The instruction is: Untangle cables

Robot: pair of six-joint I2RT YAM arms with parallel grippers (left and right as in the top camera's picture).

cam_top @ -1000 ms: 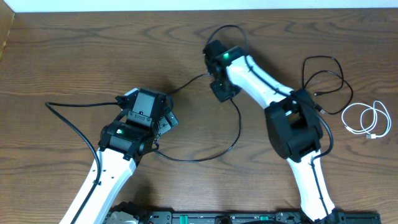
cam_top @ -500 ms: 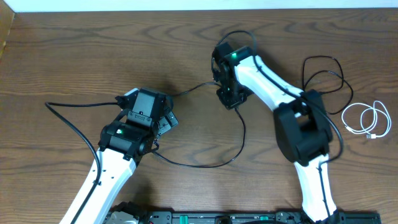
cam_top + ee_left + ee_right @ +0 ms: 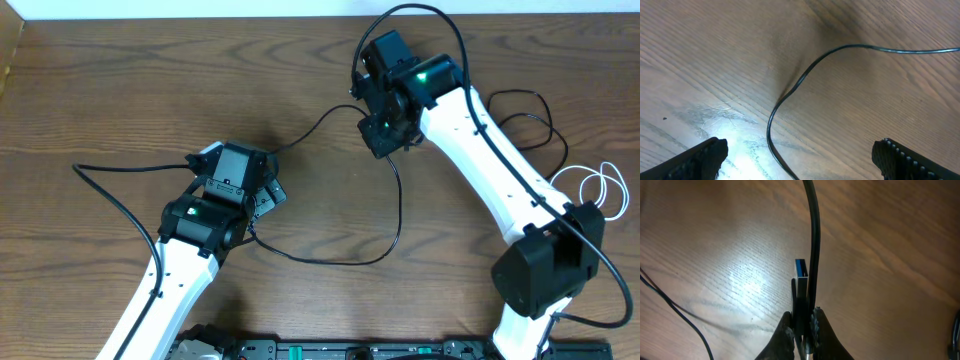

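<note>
Black cable (image 3: 813, 230) — its blue-tipped plug (image 3: 800, 276) in the right gripper (image 3: 802, 316)

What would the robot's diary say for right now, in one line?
right gripper: shut on USB plug | left gripper: open, straddling black cable | black cable: loops across table between arms

On table (image 3: 100, 80): long cable (image 3: 398, 215) across middle, short cable (image 3: 603, 166) far right.

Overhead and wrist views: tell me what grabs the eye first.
The right gripper, near the far side of the table, is shut on the black cable at its blue-tipped plug. From there the cable sweeps in a wide loop across the wood to the left gripper, which is open over it.
</note>
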